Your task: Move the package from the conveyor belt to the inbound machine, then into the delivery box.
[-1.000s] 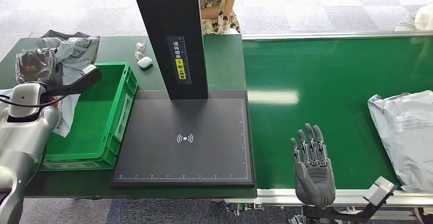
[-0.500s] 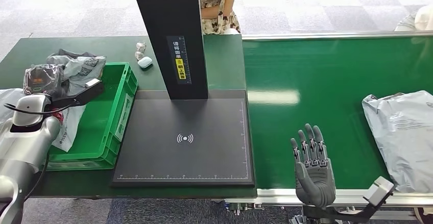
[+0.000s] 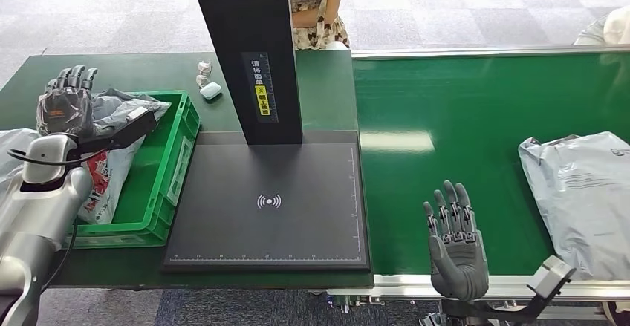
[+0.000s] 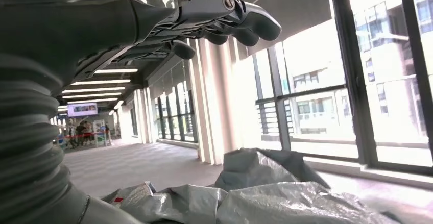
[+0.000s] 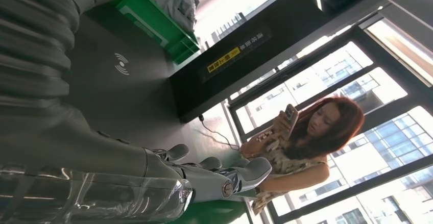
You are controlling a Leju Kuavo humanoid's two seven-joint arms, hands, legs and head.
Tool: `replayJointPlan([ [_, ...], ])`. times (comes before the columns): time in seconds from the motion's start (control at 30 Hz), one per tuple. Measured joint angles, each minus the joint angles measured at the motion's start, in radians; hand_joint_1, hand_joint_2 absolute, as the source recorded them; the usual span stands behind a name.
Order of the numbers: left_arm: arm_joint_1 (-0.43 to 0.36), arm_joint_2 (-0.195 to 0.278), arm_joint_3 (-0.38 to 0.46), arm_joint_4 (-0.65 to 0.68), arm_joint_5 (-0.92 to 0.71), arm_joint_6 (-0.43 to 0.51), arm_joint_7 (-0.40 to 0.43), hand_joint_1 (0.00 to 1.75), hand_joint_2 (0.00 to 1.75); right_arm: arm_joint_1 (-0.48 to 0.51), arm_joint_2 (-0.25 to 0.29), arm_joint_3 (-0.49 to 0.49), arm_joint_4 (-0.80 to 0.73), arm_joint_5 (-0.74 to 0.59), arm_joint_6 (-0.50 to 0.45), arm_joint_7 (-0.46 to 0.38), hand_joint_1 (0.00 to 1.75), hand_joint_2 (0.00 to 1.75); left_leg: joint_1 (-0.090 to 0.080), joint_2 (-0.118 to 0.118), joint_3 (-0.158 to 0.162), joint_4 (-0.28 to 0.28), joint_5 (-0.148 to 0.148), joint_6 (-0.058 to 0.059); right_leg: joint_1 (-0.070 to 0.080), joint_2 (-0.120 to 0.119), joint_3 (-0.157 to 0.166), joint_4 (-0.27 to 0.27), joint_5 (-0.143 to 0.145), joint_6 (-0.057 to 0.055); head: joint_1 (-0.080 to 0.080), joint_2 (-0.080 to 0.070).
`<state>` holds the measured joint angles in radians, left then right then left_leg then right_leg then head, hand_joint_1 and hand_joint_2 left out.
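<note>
With one parcel dropped in the green crate below the left hand's spread fingers, the right hand, fingers apart, awaits the next bag on the belt beyond its fingertips

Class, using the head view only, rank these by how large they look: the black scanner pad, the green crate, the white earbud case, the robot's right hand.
1. black scanner pad
2. green crate
3. right hand, though it sits nearer the camera
4. white earbud case

The head view looks down from high up at the desk and the green belt. Each wrist view sits very close behind its robot hand, tilted, maybe facing sideways toward windows. The black scanner shows in two views.
</note>
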<state>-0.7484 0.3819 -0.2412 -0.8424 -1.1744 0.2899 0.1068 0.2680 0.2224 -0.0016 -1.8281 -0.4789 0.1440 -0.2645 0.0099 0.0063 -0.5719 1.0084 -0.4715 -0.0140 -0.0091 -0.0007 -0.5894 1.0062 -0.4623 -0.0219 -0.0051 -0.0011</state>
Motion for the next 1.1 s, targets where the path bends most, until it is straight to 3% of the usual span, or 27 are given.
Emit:
replayJointPlan([
  [0.33,0.054,0.002,0.044,-0.143,0.058,0.073,-0.004,0.0,1.75,0.001,0.011,-0.011,-0.003,0.004,-0.001,0.002,0.0,1.75,0.0,0.0,0.0,0.0,0.0,0.0,0.0,0.0,0.0,0.0,0.0,0.0,0.0,0.0],
  [0.43,0.112,-0.002,0.082,-0.239,0.104,0.111,-0.015,0.0,1.75,0.002,0.016,-0.016,-0.011,0.007,-0.001,0.002,0.0,1.75,0.0,0.0,0.0,0.0,0.0,0.0,0.0,0.0,0.0,0.0,0.0,0.0,0.0,0.0],
  [0.53,0.227,-0.023,0.14,-0.403,0.207,0.159,-0.073,0.0,1.75,0.008,0.027,-0.028,-0.023,0.016,0.003,0.004,0.0,1.75,0.0,0.002,0.0,0.0,-0.001,0.0,0.0,0.002,0.0,0.0,-0.001,0.0,0.0,0.0],
  [0.7,0.455,-0.097,0.207,-0.686,0.311,0.174,-0.164,0.0,1.75,0.027,0.051,-0.061,-0.048,0.026,0.022,0.005,0.0,1.75,-0.001,0.002,0.0,0.0,-0.003,0.0,-0.001,0.003,-0.001,-0.001,-0.002,0.002,0.0,0.0],
  [0.83,0.574,-0.16,0.21,-0.836,0.549,0.058,-0.267,0.0,1.75,0.033,0.062,-0.073,-0.058,0.066,0.027,0.003,0.0,1.75,-0.001,0.002,0.0,0.0,-0.004,0.001,-0.001,0.002,0.0,-0.002,-0.002,0.003,0.0,0.0],
  [0.97,0.691,-0.256,0.134,-0.949,0.777,-0.088,-0.346,0.0,1.75,0.031,0.064,-0.07,-0.059,0.158,0.01,-0.022,0.0,1.75,-0.002,0.002,0.0,0.0,-0.005,0.002,-0.002,0.002,0.0,-0.002,-0.002,0.003,0.0,0.0],
  [1.1,0.757,-0.352,0.041,-0.986,0.915,-0.14,-0.387,0.0,1.75,0.03,0.058,-0.028,-0.059,0.291,-0.012,-0.051,0.0,1.75,-0.002,0.001,0.0,0.001,-0.005,0.002,-0.002,0.001,0.001,-0.002,-0.002,0.003,0.0,0.0],
])
